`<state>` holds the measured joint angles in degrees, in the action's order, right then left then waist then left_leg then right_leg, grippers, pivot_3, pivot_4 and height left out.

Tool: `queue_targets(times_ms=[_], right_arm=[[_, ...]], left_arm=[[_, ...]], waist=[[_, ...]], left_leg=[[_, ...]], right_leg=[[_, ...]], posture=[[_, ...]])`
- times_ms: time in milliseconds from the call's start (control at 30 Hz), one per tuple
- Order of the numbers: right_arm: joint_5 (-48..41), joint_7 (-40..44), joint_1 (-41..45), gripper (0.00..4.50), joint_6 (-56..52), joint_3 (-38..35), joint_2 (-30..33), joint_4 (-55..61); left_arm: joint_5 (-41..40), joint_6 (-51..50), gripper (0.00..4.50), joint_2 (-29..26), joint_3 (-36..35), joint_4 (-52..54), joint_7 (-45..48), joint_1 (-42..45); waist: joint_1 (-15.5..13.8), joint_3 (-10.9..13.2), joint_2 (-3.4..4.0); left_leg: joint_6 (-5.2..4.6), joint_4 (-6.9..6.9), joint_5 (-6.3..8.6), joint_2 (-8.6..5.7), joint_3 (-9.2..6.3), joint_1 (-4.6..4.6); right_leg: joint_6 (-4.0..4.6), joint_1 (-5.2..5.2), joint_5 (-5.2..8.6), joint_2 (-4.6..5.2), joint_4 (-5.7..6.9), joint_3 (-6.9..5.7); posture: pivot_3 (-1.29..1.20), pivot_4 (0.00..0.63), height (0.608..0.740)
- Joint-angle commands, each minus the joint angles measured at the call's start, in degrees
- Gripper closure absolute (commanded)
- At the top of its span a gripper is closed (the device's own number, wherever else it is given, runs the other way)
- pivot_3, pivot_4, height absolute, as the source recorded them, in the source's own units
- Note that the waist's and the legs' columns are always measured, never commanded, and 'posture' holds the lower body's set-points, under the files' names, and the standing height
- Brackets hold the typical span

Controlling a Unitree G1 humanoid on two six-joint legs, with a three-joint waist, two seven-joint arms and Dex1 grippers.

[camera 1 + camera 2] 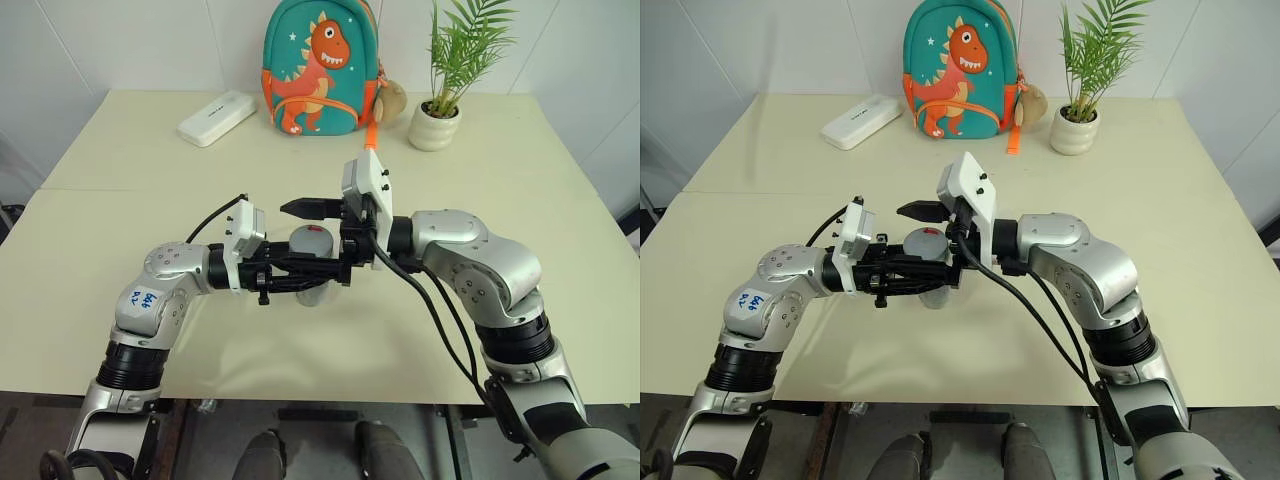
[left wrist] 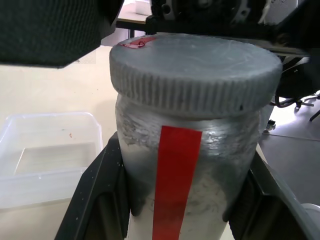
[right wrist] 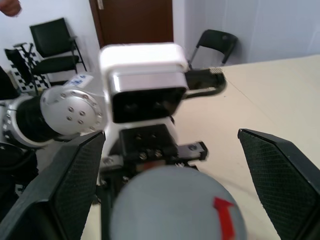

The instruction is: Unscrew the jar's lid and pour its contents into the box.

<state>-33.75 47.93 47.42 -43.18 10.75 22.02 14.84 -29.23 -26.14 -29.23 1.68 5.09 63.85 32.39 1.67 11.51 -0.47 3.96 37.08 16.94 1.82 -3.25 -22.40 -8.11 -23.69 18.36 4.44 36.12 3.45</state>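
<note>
Two hands work: my left hand [image 1: 318, 268] clamps the jar [image 2: 192, 165]; my right hand [image 3: 170, 165], fingers apart, must squeeze and twist the lid [image 2: 195, 70] at 12 o'clock.

A pale cream rectangular table [image 1: 120, 160] carries a flat white oblong case [image 1: 217, 117], a teal dinosaur backpack [image 1: 315, 68], a white potted palm plant [image 1: 436, 124] and a clear plastic box [image 2: 45, 160].

A pale cream surface [image 1: 120, 150] runs back to white walls [image 1: 120, 40]. Beyond it stand black chairs [image 3: 50, 42] and what looks like a dark brown door [image 3: 135, 20], under even, soft light.
</note>
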Motion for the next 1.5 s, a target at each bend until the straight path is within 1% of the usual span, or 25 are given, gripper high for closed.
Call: queue_targets(times_ms=[33,267,400,833,1167,1500], right_arm=[[0.6,0.7,0.0,0.03,2.1,-2.2,1.4,0.0],[0.5,2.8,-0.8,0.03,3.9,-4.8,4.7,-2.2],[-3.8,6.9,-2.4,0.03,2.5,-6.7,6.8,-0.3],[-5.7,10.8,-4.7,0.03,2.4,-6.8,9.4,1.3],[-6.5,10.6,-4.7,0.03,2.0,-7.3,9.1,0.9],[-6.4,7.2,-1.5,0.03,1.0,-4.7,3.8,-0.2]], left_arm=[[-1.1,0.3,2.53,0.2,-0.1,1.5,-0.1,0.9],[-1.2,0.3,2.53,0.0,-0.3,1.7,-0.2,0.8],[-1.3,0.4,2.53,0.0,-0.4,1.7,-0.4,0.7],[-1.2,0.6,2.53,-0.1,-0.7,1.6,-0.2,0.5],[-1.3,0.4,2.53,-0.5,-1.0,1.8,-0.3,0.5],[-1.4,0.2,2.53,-0.7,-0.9,1.8,-0.2,0.6]], waist=[[0.0,0.0,0.0],[0.0,0.0,0.0],[-0.1,0.0,0.0],[-0.1,0.0,0.0],[-0.1,0.0,0.0],[-0.1,0.0,0.0]], left_leg=[[0.0,-0.01,0.0,0.0,0.0,0.0],[0.0,-0.01,0.0,0.0,0.0,0.0],[0.0,0.0,0.0,0.0,0.0,0.0],[-0.04,0.04,-0.02,0.0,0.0,0.02],[0.0,0.06,-0.04,0.0,0.0,0.02],[-0.03,0.07,-0.07,-0.01,-0.02,0.07]], right_leg=[[0.0,0.0,0.0,0.0,0.0,0.0],[0.0,0.0,0.0,0.0,-0.01,0.0],[0.0,0.01,0.0,0.0,-0.02,0.0],[0.0,0.02,0.0,0.0,0.07,0.01],[0.0,0.01,0.0,0.0,0.12,0.01],[0.0,0.0,0.0,0.0,0.27,0.01]], posture=[[0.0,0.15,0.74],[0.0,0.15,0.74],[0.0,0.15,0.74],[0.0,0.15,0.74],[0.0,0.15,0.74],[0.0,0.15,0.74]])
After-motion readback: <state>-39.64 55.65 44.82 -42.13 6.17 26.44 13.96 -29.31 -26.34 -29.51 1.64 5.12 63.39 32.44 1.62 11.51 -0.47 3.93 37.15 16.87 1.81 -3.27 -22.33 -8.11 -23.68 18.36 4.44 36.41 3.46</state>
